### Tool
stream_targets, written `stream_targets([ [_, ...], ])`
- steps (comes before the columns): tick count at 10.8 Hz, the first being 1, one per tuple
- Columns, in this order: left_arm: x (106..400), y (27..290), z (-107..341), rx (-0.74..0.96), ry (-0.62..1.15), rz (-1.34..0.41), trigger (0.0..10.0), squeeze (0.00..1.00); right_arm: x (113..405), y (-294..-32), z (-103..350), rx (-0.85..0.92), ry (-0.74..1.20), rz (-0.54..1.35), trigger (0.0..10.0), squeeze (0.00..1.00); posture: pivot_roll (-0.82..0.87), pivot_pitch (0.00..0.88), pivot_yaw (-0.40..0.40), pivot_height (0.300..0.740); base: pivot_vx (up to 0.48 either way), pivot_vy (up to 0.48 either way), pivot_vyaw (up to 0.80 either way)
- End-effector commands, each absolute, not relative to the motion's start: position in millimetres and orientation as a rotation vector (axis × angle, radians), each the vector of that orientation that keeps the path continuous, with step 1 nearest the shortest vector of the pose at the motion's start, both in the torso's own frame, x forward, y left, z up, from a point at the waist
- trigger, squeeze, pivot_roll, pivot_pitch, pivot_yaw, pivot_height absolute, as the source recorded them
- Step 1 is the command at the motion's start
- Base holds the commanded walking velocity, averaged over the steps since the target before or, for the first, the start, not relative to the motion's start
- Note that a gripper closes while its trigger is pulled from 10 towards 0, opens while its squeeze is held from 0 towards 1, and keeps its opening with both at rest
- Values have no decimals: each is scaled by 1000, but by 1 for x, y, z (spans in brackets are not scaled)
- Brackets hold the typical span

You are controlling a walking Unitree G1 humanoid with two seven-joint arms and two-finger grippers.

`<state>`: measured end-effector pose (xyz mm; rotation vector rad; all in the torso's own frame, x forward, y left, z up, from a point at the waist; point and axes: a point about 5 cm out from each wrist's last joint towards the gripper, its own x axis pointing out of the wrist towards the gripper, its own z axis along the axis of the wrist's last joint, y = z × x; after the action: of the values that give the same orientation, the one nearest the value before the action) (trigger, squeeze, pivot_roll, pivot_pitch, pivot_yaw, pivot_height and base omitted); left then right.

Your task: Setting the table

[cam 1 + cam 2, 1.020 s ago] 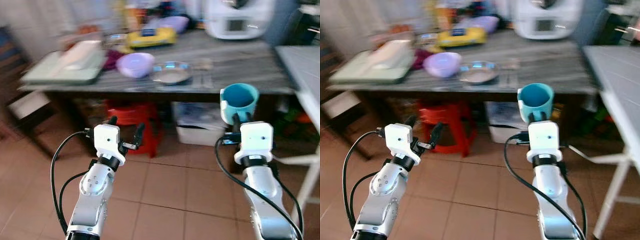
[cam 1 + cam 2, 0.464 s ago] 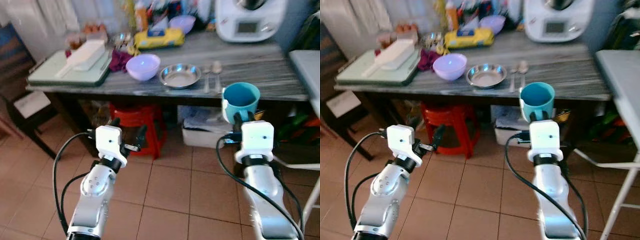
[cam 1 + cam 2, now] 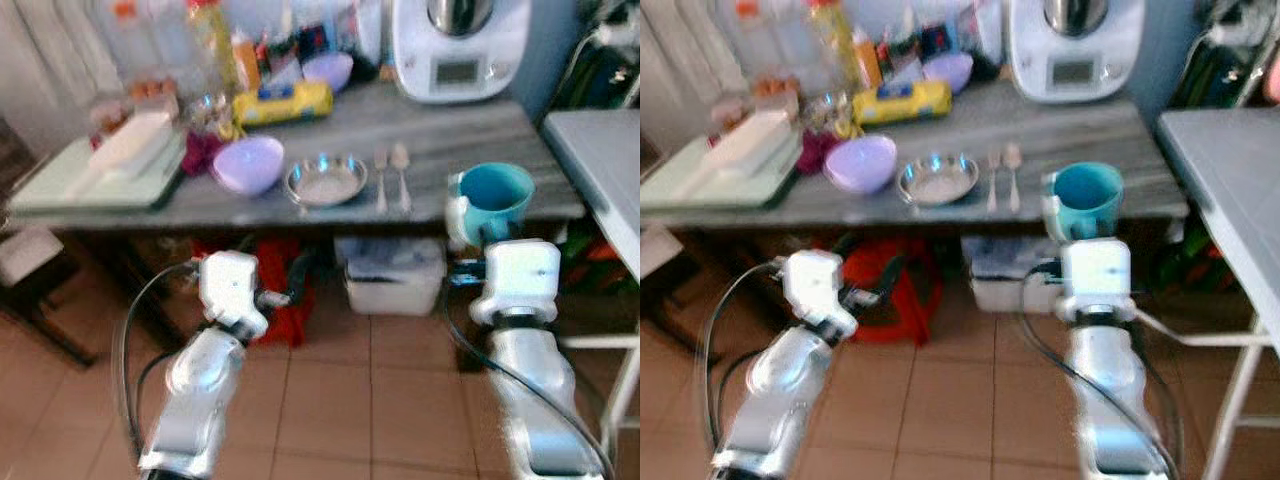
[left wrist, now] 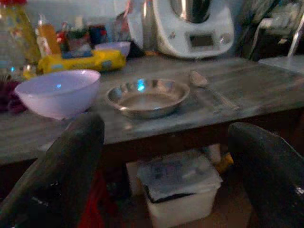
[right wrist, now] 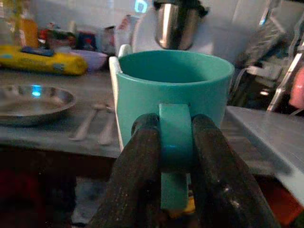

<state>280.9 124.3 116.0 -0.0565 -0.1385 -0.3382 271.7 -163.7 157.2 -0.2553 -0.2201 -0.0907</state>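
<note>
The two eye views look forward and down from the head onto the table [image 3: 470,130] and tiled floor, both arms in the foreground. The left wrist view faces along its fingers [image 4: 66,166] at the table edge, close and low. The right wrist view looks past the mug [image 5: 173,95]. All share the steel dish [image 4: 147,97].
</note>
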Motion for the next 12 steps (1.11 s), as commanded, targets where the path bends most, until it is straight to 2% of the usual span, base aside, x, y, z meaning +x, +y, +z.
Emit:
stream_targets([
  [1,282,123,118,-57,-141,-340,10000,0,273,-167,165,-259,-252,-103,10000,0,-193,79,114,740,337,0,-438],
  [12,282,121,119,-54,-151,-362,10000,0,276,-165,173,-284,-285,-86,10000,0,-197,68,106,740,332,0,0],
])
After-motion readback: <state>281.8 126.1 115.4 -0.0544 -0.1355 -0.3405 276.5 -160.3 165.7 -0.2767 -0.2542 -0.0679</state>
